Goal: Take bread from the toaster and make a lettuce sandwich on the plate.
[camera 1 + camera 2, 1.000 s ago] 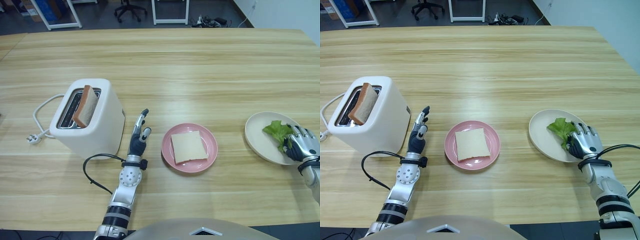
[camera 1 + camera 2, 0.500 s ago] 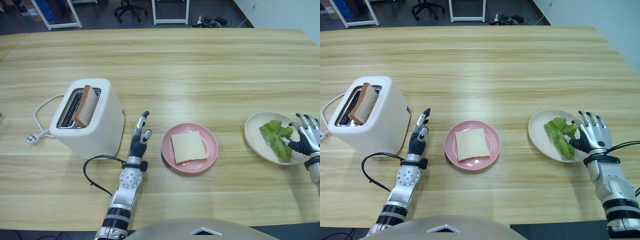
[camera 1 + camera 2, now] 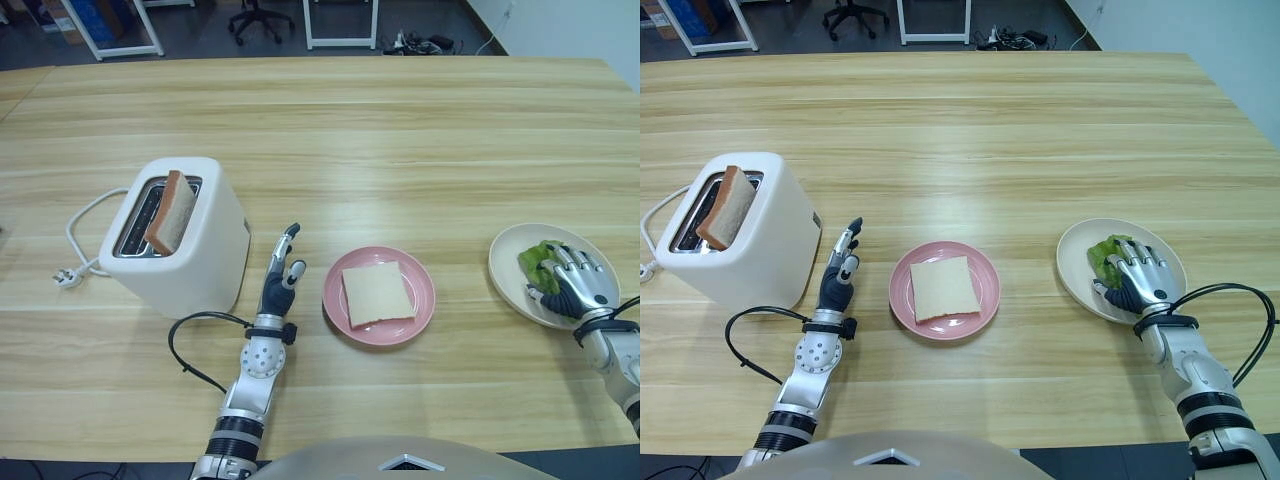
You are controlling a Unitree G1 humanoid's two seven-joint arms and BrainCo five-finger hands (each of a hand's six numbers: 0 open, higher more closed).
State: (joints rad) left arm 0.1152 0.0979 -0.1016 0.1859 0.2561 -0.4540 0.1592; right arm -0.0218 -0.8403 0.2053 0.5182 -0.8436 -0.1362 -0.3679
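A white toaster (image 3: 195,245) stands at the left with one bread slice (image 3: 172,212) sticking up from its slot. Right of it, above the table, my left hand (image 3: 281,278) is held open, fingers straight and pointing away from me. A pink plate (image 3: 421,318) in the middle holds one bread slice (image 3: 378,295) lying flat. At the right, a cream plate (image 3: 508,268) carries the green lettuce (image 3: 533,261). My right hand (image 3: 572,284) lies on top of the lettuce with its fingers spread over it, hiding most of the leaf.
The toaster's white cord and plug (image 3: 72,262) trail off to the left. A black cable (image 3: 186,345) loops from my left wrist near the table's front edge. Bare wooden table (image 3: 380,150) stretches behind the plates. Chairs and frames stand beyond the far edge.
My right hand opened, moved left over the cream plate and onto the lettuce. The left hand, toaster and pink plate stayed put.
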